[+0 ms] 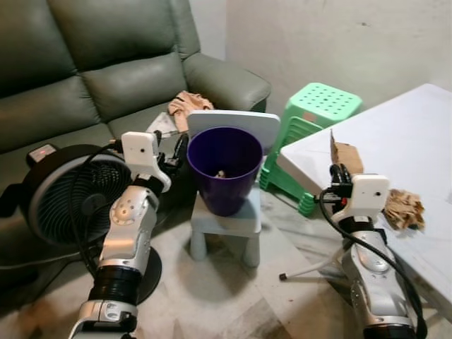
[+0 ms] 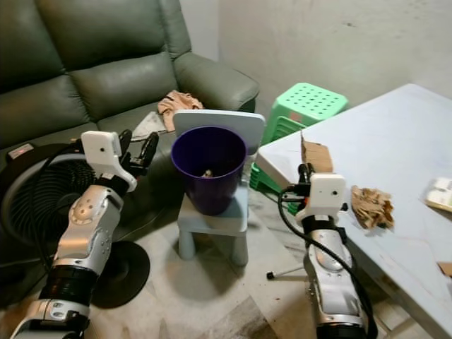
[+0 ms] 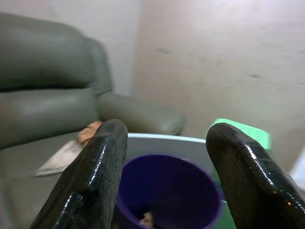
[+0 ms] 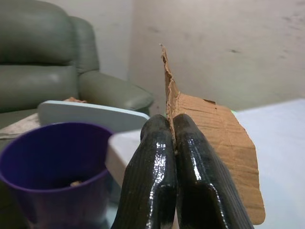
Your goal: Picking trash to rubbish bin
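Torn cardboard scrap (image 4: 209, 143) pinched edge-on in right pincer (image 4: 172, 157), fingers pressed together on its lower edge so the piece stands upright over the near corner of the white worktop (image 1: 395, 141). Likely lifted clear for the carry; it is not yet over the bin.

Purple rubbish bin (image 1: 224, 169) sits on a small pale step stool (image 1: 233, 224) left of the worktop, raised within arm reach. A few scraps already lie in its bottom.

Left pincer (image 3: 162, 181) spread, empty, hovering just beside the bin's rim on the sofa (image 1: 85, 78) side.

More crumpled brown trash (image 1: 402, 208) remains on the worktop. Green stools (image 1: 311, 120) behind; fan (image 1: 63, 191) at left.
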